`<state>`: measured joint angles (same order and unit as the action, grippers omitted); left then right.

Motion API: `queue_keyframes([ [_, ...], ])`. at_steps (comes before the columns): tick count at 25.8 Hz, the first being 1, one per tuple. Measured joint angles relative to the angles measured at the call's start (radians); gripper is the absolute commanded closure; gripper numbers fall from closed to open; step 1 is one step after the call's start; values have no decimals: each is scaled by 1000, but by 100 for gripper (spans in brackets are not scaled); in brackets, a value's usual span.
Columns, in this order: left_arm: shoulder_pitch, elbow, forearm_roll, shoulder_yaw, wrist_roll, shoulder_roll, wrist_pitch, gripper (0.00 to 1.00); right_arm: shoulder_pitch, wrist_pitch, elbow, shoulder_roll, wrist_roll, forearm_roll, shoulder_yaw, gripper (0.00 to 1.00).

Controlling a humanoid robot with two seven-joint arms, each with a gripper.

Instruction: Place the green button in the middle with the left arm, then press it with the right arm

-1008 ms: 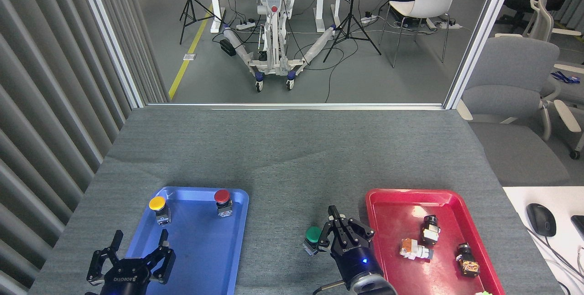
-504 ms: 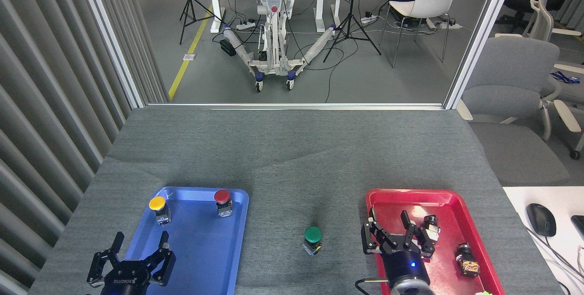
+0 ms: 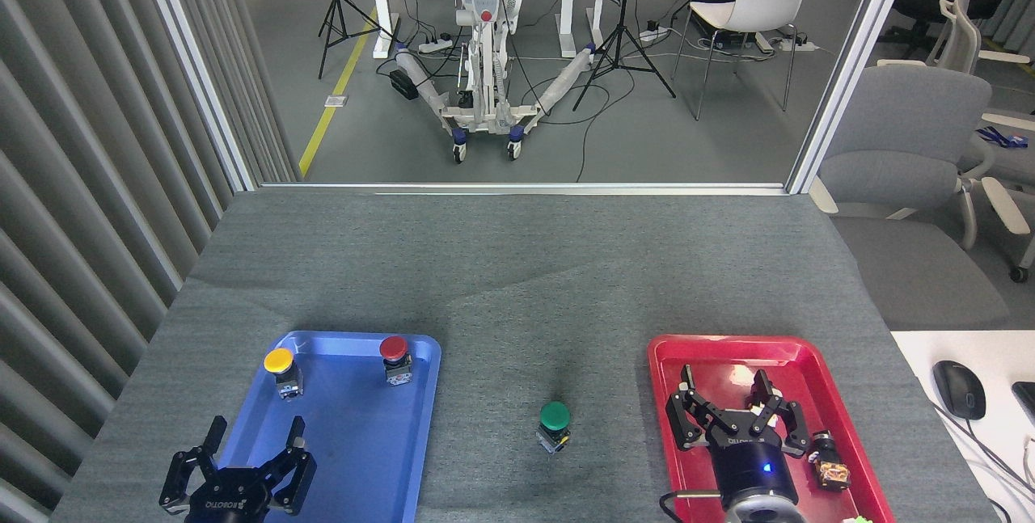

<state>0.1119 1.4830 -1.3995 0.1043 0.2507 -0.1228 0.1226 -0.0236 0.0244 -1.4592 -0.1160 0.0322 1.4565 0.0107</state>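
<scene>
Both grippers — left (image 3: 254,446) and right (image 3: 734,403) — hang spread; green button (image 3: 555,418) stands mid-table near the front edge — pressing likely next.

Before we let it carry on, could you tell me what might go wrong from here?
The right gripper hangs open over the red tray, right above the small parts there; lowering could knock them. The green button stands alone on the grey table; an off-centre push might tip it. The left gripper sits open at the blue tray.
</scene>
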Motion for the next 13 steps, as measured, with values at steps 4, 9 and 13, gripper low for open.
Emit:
queue_keyframes([
  [4, 0, 0, 0, 0, 0, 1, -2, 1, 31, 0, -61, -2, 1, 5, 0, 0],
  [9, -7, 0, -9, -27, 1, -1, 20, 1, 52, -1, -92, -3, 3, 10, 1, 0],
  [13, -54, -12, -56, -149, -7, -5, 63, 1, 55, -2, -96, -3, 5, 15, 2, 0],
])
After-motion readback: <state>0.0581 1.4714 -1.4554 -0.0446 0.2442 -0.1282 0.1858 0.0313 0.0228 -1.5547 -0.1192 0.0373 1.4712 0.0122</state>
